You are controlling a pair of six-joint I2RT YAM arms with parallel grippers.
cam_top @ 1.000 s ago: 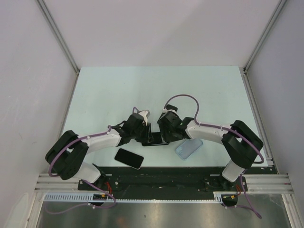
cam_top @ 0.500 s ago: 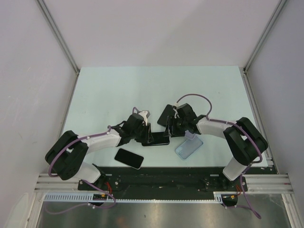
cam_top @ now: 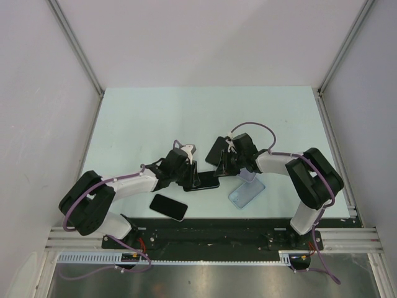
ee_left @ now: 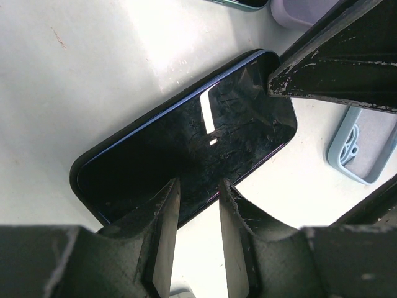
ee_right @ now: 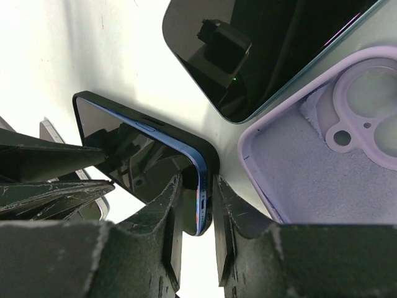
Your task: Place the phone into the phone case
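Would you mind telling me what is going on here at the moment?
Both arms are working on the dark phone. The right tool is pinching its blue-edged end, while the left tool sits at its long edge; whether it grips is unclear. The lavender case lies empty beside it, but the phone is already partly in a black case.

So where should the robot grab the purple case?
I'd say by its thin side wall, coming straight down from above. The purple case seems to lie flat with its hollow side up, so one finger can slip inside the raised rim and the other stay outside.
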